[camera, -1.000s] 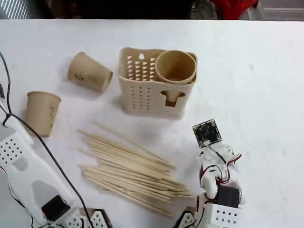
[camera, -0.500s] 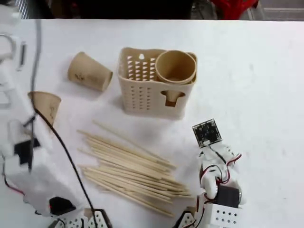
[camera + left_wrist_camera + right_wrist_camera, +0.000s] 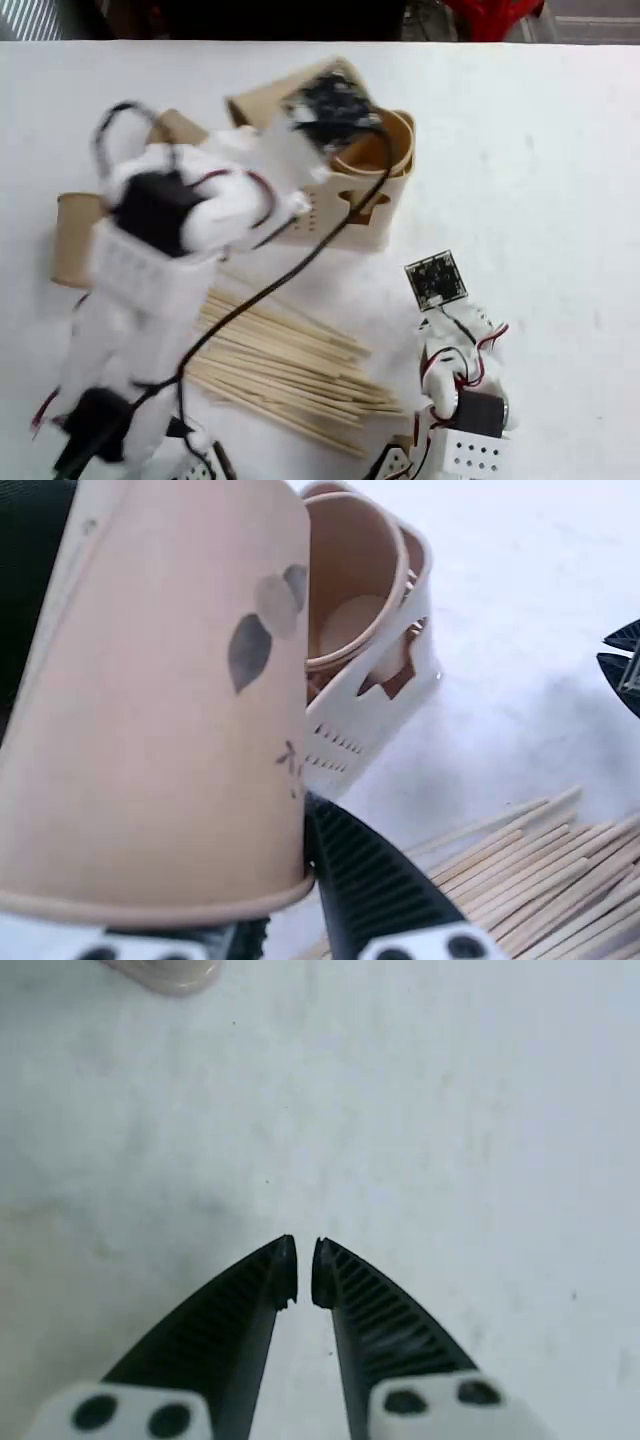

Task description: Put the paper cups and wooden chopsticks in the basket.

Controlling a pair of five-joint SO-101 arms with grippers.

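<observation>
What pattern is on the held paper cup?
Grey leaves on tan paper cup; clearest in left wrist view.

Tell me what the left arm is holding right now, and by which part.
The left gripper holds a paper cup by its side wall near the rim; one finger lies against the outside, the other is hidden.

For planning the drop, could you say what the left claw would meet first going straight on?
Probably the cream perforated plastic basket, or the tan paper cup nested inside it; its own held leaf-printed paper cup would touch first. Depth is unclear.
</observation>
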